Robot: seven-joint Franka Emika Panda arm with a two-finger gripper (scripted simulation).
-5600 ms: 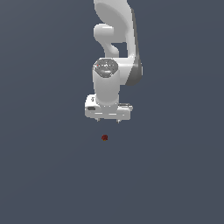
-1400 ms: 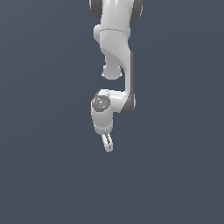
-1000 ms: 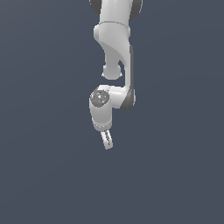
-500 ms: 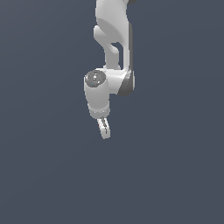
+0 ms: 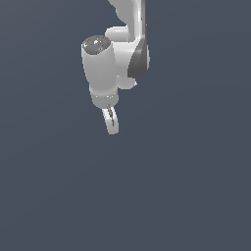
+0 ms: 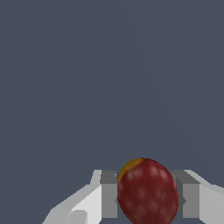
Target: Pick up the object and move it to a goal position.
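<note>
In the wrist view the object (image 6: pixel 146 191), a dark red roundish blob with a small yellow patch, sits clamped between my gripper's (image 6: pixel 148 197) two grey pads (image 6: pixel 108 194), one on each side of it. In the exterior view my white gripper (image 5: pixel 112 128) hangs below the wrist, seen edge-on with its fingers close together, held in the air over the grey floor. The object is hidden between the fingers in that view.
The white arm (image 5: pixel 115 54) reaches down from the upper edge of the exterior view. A plain dark grey floor (image 5: pixel 186 186) fills the surroundings in both views.
The arm has risen and swung toward the exterior view's left over the last second, carrying the gripper higher. The red blob that lay on the floor 5.6 s ago is now in the fingers.
</note>
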